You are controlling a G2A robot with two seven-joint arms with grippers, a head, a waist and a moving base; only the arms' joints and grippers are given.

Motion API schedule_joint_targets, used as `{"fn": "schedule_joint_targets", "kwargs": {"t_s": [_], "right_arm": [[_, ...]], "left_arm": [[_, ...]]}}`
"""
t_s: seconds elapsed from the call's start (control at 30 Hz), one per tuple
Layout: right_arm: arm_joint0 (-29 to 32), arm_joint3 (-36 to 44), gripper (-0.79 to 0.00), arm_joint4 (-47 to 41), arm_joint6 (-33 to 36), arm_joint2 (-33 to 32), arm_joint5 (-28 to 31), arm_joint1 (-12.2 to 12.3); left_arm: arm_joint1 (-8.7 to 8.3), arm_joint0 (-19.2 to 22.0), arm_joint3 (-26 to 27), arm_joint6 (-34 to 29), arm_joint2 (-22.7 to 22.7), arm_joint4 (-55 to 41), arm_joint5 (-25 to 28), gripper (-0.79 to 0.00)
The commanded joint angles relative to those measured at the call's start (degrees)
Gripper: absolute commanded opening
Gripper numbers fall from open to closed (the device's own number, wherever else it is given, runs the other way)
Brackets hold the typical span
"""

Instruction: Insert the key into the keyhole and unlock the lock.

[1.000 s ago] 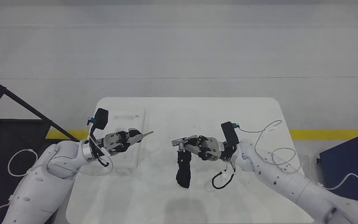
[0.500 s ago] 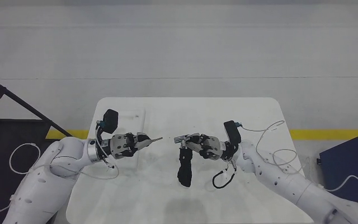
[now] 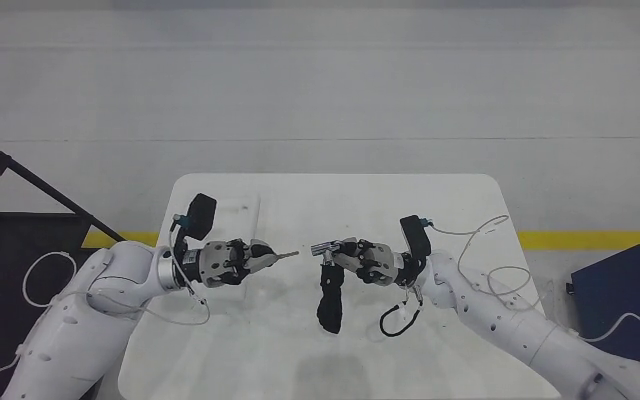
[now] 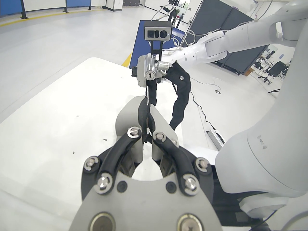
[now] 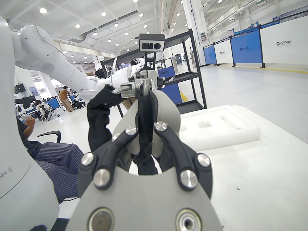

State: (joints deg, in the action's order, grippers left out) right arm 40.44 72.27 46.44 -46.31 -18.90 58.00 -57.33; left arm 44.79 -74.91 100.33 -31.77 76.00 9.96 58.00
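Observation:
My left gripper (image 3: 256, 256) is shut on the key (image 3: 283, 255), whose blade points toward the lock with a small gap between its tip and the lock. In the left wrist view the key (image 4: 147, 124) shows edge-on between the shut fingers, in line with the keyhole of the silver lock (image 4: 149, 71). My right gripper (image 3: 342, 254) holds the lock (image 3: 322, 248) above the table, shut on it, keyhole end facing the key. A black sleeved cable (image 3: 329, 300) hangs from the lock. In the right wrist view the lock (image 5: 127, 90) sits at the fingertips.
A white foam tray (image 3: 235, 215) with shallow pockets lies on the white table (image 3: 450, 210) behind the left arm, also seen as the tray (image 5: 223, 121). A black cord (image 3: 398, 318) trails under the right arm.
The left gripper has moved right with the key, closing most of the gap to the lock. The right gripper with the lock shifted only slightly.

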Motion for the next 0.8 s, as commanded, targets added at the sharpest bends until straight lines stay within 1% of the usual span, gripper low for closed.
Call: {"fn": "schedule_joint_targets", "kwargs": {"t_s": [0.0,0.37,0.77], "right_arm": [[0.0,0.0,-0.785,0.0,0.0,0.0,0.0,0.0],[0.0,0.0,-0.785,0.0,0.0,0.0,0.0,0.0],[0.0,0.0,-0.785,0.0,0.0,0.0,0.0,0.0]], "left_arm": [[-0.12,0.5,0.0,-0.5,-0.2,-0.2,0.0,-0.785],[-0.52,2.7,0.1,-2.3,-2.2,-0.3,0.0,-0.785],[-0.39,6.0,-0.7,-2.7,-5.2,-0.3,0.0,-0.785]]}}
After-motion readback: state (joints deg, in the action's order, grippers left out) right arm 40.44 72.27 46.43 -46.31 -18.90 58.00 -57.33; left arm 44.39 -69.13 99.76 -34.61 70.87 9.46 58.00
